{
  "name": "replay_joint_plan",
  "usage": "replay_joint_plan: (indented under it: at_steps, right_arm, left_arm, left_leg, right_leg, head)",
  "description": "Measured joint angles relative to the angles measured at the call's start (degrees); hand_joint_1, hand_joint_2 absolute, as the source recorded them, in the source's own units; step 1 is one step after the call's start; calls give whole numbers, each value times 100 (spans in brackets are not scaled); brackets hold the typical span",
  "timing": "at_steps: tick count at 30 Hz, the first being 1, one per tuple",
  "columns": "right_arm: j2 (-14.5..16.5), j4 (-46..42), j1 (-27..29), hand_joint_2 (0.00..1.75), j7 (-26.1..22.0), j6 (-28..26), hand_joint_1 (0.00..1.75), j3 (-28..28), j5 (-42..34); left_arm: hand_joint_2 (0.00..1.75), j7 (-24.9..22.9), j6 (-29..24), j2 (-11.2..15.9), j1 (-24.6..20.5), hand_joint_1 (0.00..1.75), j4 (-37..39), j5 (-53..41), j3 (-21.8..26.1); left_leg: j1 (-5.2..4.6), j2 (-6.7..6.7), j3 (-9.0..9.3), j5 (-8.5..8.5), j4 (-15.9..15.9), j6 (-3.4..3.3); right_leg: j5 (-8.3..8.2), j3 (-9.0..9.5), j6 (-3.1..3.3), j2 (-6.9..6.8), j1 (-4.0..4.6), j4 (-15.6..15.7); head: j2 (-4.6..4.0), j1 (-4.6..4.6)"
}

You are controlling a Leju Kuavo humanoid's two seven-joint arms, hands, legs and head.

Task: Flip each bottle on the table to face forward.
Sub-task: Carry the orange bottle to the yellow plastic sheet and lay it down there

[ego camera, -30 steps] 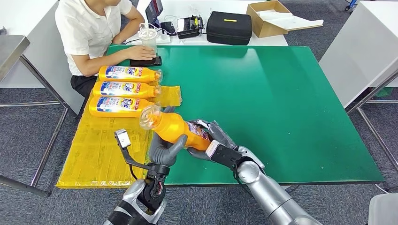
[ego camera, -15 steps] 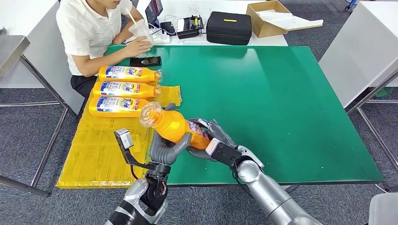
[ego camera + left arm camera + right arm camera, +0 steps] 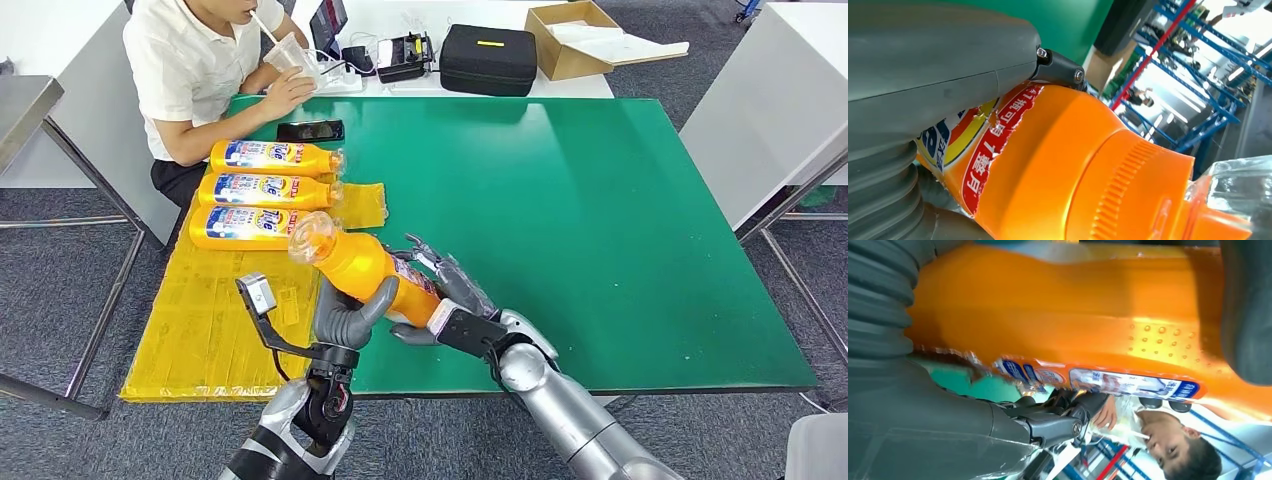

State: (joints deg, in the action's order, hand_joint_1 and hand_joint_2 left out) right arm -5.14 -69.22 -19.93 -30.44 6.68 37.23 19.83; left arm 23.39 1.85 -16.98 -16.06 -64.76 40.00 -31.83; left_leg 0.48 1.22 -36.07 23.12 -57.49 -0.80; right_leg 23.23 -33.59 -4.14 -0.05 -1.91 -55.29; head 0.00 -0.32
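Head view: your two hands are at one orange bottle [image 3: 365,268].
Left hand [image 3: 345,315] grips it, fingers wrapped, and right hand lets go, fingers spread, above the green table [image 3: 600,220].

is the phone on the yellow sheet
No, the phone lies on the green table, beyond the yellow sheet where three bottles lie.

lab/workshop | green table [image 3: 600,200], blue racking [image 3: 1193,100], grey carpet floor [image 3: 60,290]
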Motion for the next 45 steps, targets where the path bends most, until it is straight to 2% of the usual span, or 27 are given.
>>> replay_joint_plan:
  at_steps: [6, 11, 15, 18, 20, 22, 24, 29, 31, 34, 35, 36, 38, 39, 40, 42, 45]
  right_arm:
    - [29, 2, 4, 175, 71, -220, 0, 42, 137]
    - [31, -4, 90, 175, 124, -654, 0, 74, 448]
    - [23, -33, 185, 175, 133, -943, 0, 78, 660]
    - [11, -105, 265, 175, 213, -1256, 0, 73, 956]
    - [-30, -156, 333, 175, 285, -1433, 0, 54, 1178]
    - [-87, -198, 408, 175, 336, -1538, 0, 0, 1378]
    - [-146, -231, 483, 175, 360, -1585, 0, -104, 1535]
    - [-250, -274, 644, 175, 374, -1660, 0, -423, 1784]
    - [-265, -282, 676, 175, 374, -1672, 0, -524, 1815]
    - [-267, -298, 717, 175, 340, -1638, 0, -661, 1816]
    - [-261, -303, 727, 175, 316, -1602, 0, -713, 1816]
    - [-250, -308, 736, 175, 290, -1560, 0, -765, 1816]
    - [-221, -316, 759, 175, 236, -1478, 0, -871, 1817]
    - [-202, -319, 773, 175, 212, -1445, 0, -921, 1818]
    - [-179, -320, 783, 175, 191, -1412, 0, -966, 1819]
    - [-122, -320, 791, 175, 155, -1365, 0, -1035, 1819]
    - [-47, -320, 791, 175, 119, -1319, 0, -1109, 1818]
  left_arm:
    - [175, 108, -443, 0, -30, 175, 33, -373, -32]
    - [175, 240, -1644, -4, -138, 175, 165, -1459, -148]
    - [175, 275, -2107, 2, -199, 175, 358, -1773, -154]
    - [175, 410, -2692, 3, -257, 175, 513, -2196, -124]
    - [175, 560, -3273, 12, -294, 175, 620, -2926, -78]
    - [175, 618, -3847, 19, -314, 175, 703, -4243, 15]
    - [175, 495, -4105, 19, -313, 175, 747, -5616, 188]
    - [175, -185, -4178, 17, -267, 175, 784, -8189, 699]
    - [175, -400, -4182, 17, -247, 175, 788, -8792, 862]
    - [175, -1137, -4132, 38, -293, 175, 890, -9961, 1010]
    - [175, -1459, -4063, 57, -343, 159, 981, -10399, 1032]
    - [175, -1750, -3972, 81, -405, 153, 1089, -10730, 1042]
    - [175, -2217, -3741, 133, -557, 153, 1335, -11124, 1046]
    - [175, -2404, -3617, 161, -648, 168, 1466, -11262, 1048]
    - [175, -2582, -3479, 190, -751, 175, 1616, -11393, 1050]
    - [175, -2850, -3228, 250, -960, 175, 1958, -11602, 1053]
    - [175, -2996, -2994, 316, -1192, 175, 2443, -11700, 1057]
  left_leg:
    - [0, 0, 0, 0, 0, 0]
    - [0, 0, 0, 0, -1, 0]
    - [0, -2, -2, 0, -1, 0]
    - [1, -3, -2, 0, 0, 0]
    - [1, -3, -2, 0, -1, 0]
    - [0, -1, -3, 0, -1, 0]
    - [0, -1, -4, 0, -1, 0]
    - [-1, -3, -4, 1, -1, 0]
    - [0, -4, -4, 0, -1, 0]
    - [1, -3, -3, -1, -1, 0]
    - [1, -3, -3, -1, -1, 0]
    - [1, -3, -3, -2, 0, 0]
    - [1, -4, -4, -2, 0, 0]
    - [1, -3, -4, -3, 0, -1]
    - [1, -3, -4, -3, 0, -1]
    - [1, -3, -4, -3, 0, -1]
    - [1, -3, -5, -3, -1, -1]
  right_leg:
    - [0, 0, 0, 0, 0, 0]
    - [0, -2, 0, 1, 0, 0]
    - [0, -6, 0, 2, 0, 0]
    - [0, -7, 0, 3, 0, 0]
    - [0, -7, 0, 3, 0, 0]
    - [0, -6, 0, 1, 0, 0]
    - [0, -6, 0, 2, -1, 0]
    - [0, -7, 0, 3, -1, 0]
    - [-1, -7, 0, 4, 0, 0]
    - [-1, -7, 0, 3, 1, 0]
    - [-1, -7, 0, 2, 1, 0]
    - [-1, -7, 0, 3, 1, 0]
    - [-1, -7, 0, 3, 0, 0]
    - [-1, -7, 0, 3, 0, -1]
    - [-1, -7, 0, 3, 0, -1]
    - [-2, -6, 0, 3, 0, -1]
    - [-2, -7, 0, 3, 0, -1]
  head:
    - [0, -1]
    - [0, 1]
    - [0, 1]
    - [0, 0]
    - [0, -1]
    - [0, 0]
    - [0, 1]
    - [0, 1]
    - [0, 0]
    - [0, 0]
    - [0, 1]
    - [0, 1]
    - [0, 1]
    - [0, 1]
    - [0, 1]
    - [0, 1]
    - [0, 1]
